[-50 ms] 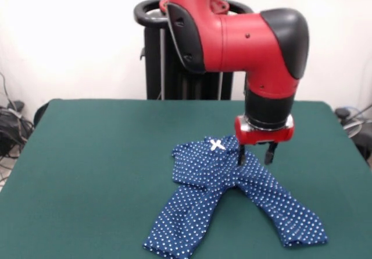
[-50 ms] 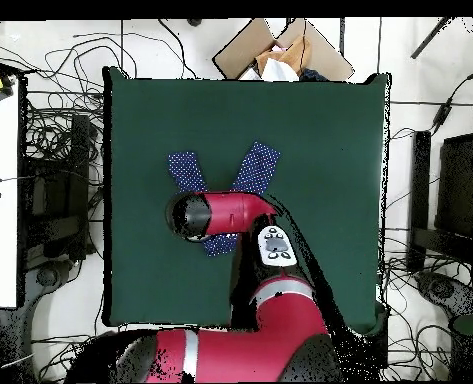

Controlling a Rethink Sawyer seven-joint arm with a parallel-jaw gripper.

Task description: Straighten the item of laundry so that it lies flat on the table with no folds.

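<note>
So we've got the little navy trousers (image 1: 232, 195) with white polka dots lying on the green table (image 1: 93, 171), roughly mid-table and a bit toward the side where the arm's wrist hangs in the front view. The waistband is at the far end, with the tiny pink-white bow (image 1: 217, 145) showing on top. Both legs fan out toward the camera in an upside-down V, one ending near the bottom edge of the shot, the other angling off to the right. The waist area looks bunched and rumpled, with a fold running across just under the band, so it's not lying flat there.

The gripper (image 1: 256, 154) sits right over the waistband's right-hand end. We can see two dark fingers (image 1: 270, 153) pointing down with a clear gap between them, so it reads as spread apart, and we can't see any cloth pinched in it. The left tip looks like it's at or touching the fabric, but we honestly can't tell for sure.

From overhead, the red arm (image 2: 230, 212) covers part of the waist, and the two legs (image 2: 257, 166) and a bit of the waist end poke out past it.
</note>
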